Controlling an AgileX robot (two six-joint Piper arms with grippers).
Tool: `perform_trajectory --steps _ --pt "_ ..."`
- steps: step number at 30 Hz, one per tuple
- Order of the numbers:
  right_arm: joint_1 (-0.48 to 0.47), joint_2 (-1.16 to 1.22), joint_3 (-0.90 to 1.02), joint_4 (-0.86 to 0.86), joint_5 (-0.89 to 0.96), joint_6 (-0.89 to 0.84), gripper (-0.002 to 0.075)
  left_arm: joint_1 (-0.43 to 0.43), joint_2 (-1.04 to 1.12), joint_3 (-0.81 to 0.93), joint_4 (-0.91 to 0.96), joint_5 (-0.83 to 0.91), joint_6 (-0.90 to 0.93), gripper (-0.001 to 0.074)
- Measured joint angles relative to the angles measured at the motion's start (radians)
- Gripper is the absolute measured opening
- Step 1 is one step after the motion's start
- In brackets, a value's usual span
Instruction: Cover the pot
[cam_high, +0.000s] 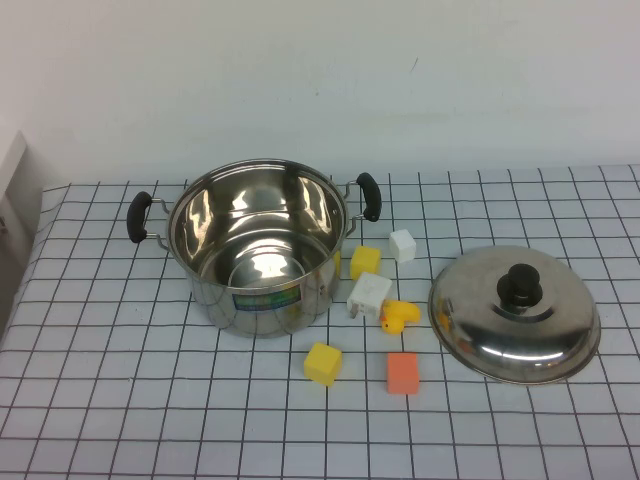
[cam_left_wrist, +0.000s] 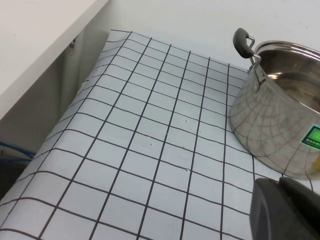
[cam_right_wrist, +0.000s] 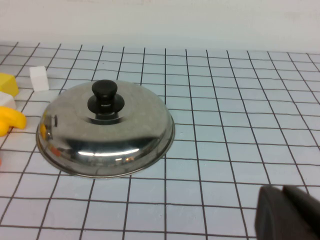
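Fingers of the right gripper (cam_right_wrist: 290, 212) are clenched on nothing, near the lid (cam_right_wrist: 106, 129), which lies knob-up on the counter (cam_right_wrist: 225, 100), ready for grasping. Left gripper (cam_left_wrist: 287, 207) waits beside the open pot (cam_left_wrist: 280, 120); it is closed on nothing.

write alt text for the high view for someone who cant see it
An open steel pot stands uncovered on a grid-patterned table, its domed lid lying knob-up to the right. Small yellow, white and orange blocks lie scattered between them. Neither the left hand nor the right hand appears here.
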Motion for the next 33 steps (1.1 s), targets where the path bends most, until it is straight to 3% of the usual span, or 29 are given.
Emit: perform_trajectory --steps 26,30,33 --pt "0.000 0.000 0.000 0.009 0.000 0.000 -0.0002 0.000 0.000 0.000 0.000 -0.002 0.000 -0.0002" --pt "0.000 0.000 0.000 0.111 0.000 0.010 -0.0002 0.000 0.000 0.000 0.000 -0.002 0.000 -0.0002" --pt "0.000 0.000 0.000 0.312 0.002 0.051 -0.0002 0.000 0.000 0.000 0.000 -0.002 0.000 -0.0002"
